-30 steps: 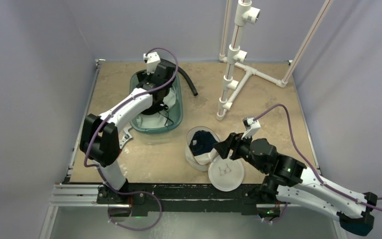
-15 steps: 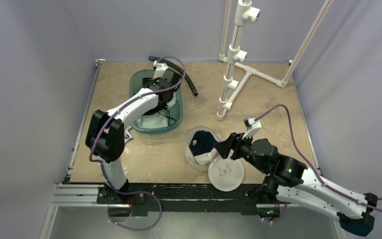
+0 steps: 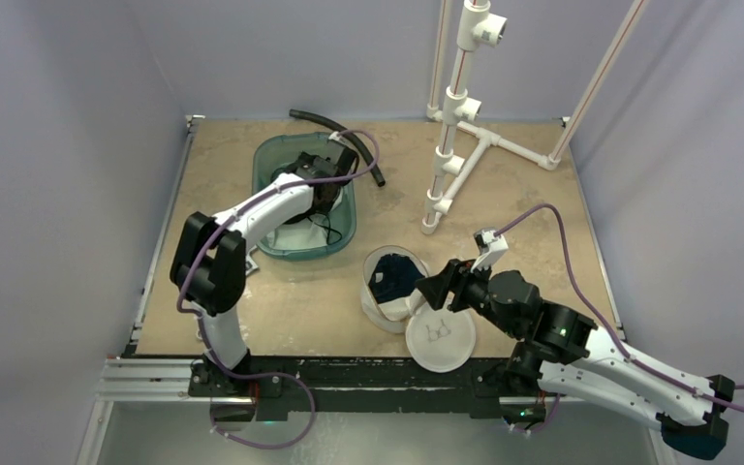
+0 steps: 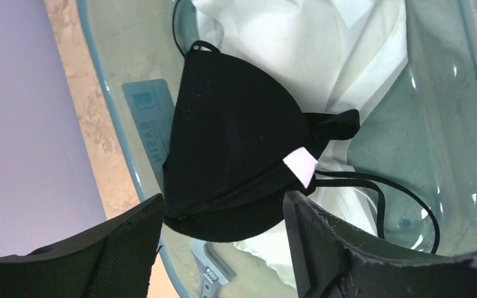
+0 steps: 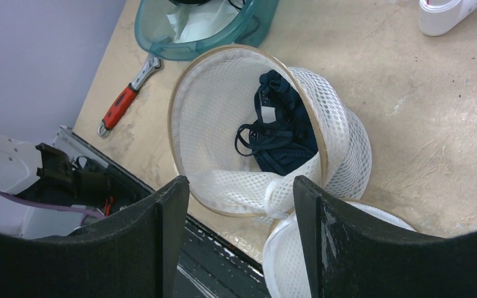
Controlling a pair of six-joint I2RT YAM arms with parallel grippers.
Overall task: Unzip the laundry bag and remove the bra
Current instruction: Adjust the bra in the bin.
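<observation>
**Left pincer** (image 4: 222, 200): fingers apart and clamped on nothing, poised low over a black bra (image 4: 236, 143). The bra lies on a white cloth (image 4: 323, 56) inside the teal tub (image 4: 410, 143), its thin straps trailing across the tub floor.

**Right pincer** (image 5: 241, 181): fingers apart, with the crumpled near rim of the laundry bag (image 5: 341, 143) lying between them. Whether they press on the mesh cannot be told. The bag sits on the desk (image 5: 441, 124) near its front edge, close to the tub, with its mouth gaping toward this pincer. Its round lid (image 3: 441, 339) is folded out flat on the desk just beside it. A dark strappy garment (image 5: 282, 136) rests against the far inside wall of the bag. A red-handled wrench (image 5: 124, 99) lies on the desk in front of the tub, to the left of the bag.

**Progress:** the unzipping appears complete, since the lid is off the mouth. One bra is already outside the bag, in the tub. The dark garment inside, probably another bra, is not yet lifted out, and that seems to be what remains.
</observation>
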